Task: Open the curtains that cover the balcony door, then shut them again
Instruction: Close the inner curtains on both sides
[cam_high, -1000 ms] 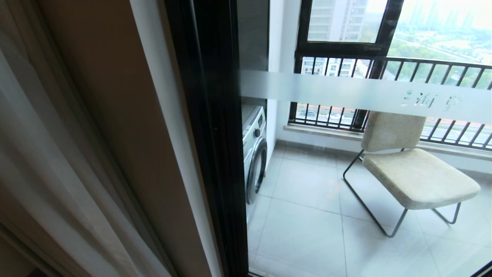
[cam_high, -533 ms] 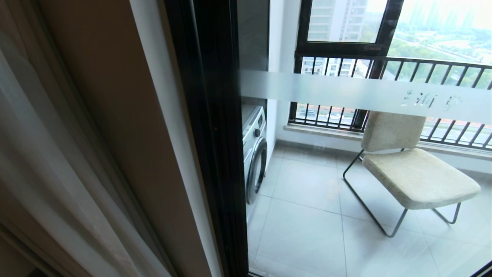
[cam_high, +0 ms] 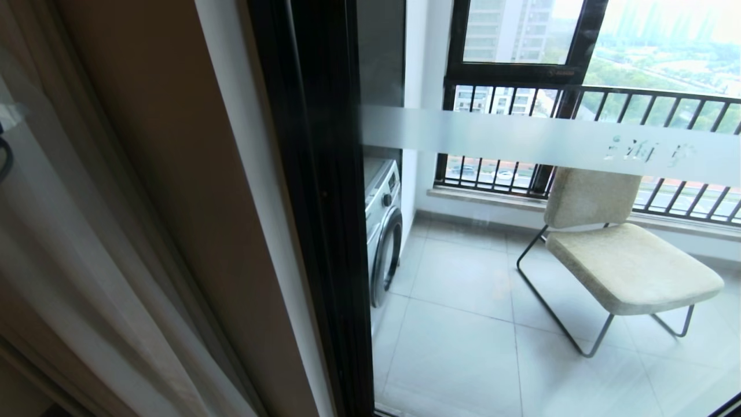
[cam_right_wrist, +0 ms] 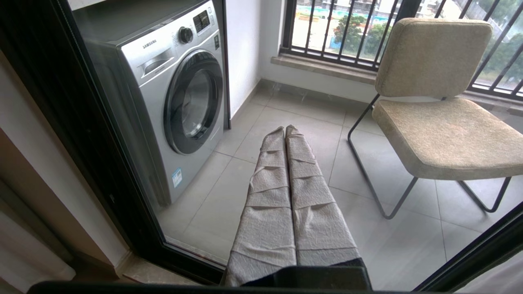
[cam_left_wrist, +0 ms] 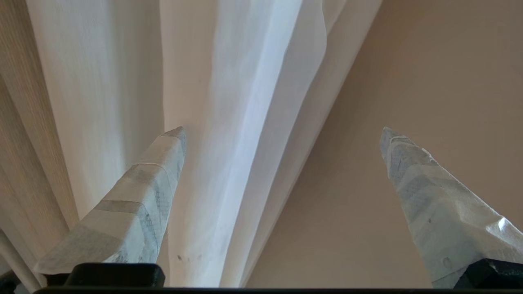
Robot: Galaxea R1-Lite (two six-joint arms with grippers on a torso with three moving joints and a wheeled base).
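Curtains: we find the curtains (cam_high: 87,243) gathered at the left of the head view, against a beige wall (cam_high: 168,145); the sheer white layer (cam_left_wrist: 241,122) hangs beside the opaque woven layer (cam_left_wrist: 24,134).
Balcony door: we see the balcony door (cam_high: 521,231) uncovered, black frame (cam_high: 318,202) just right of the wall, frosted stripe (cam_high: 521,139) across the glass.
Left end effector: our left end effector (cam_left_wrist: 282,130) is released, fingers spread wide, the sheer folds and bare wall between them, nothing grasped.
Right end effector: our right end effector (cam_right_wrist: 285,130) is clenched, empty, pointing at the glass.
Balcony: washing machine (cam_right_wrist: 171,90), chair (cam_high: 619,255), tiled floor (cam_high: 463,347).
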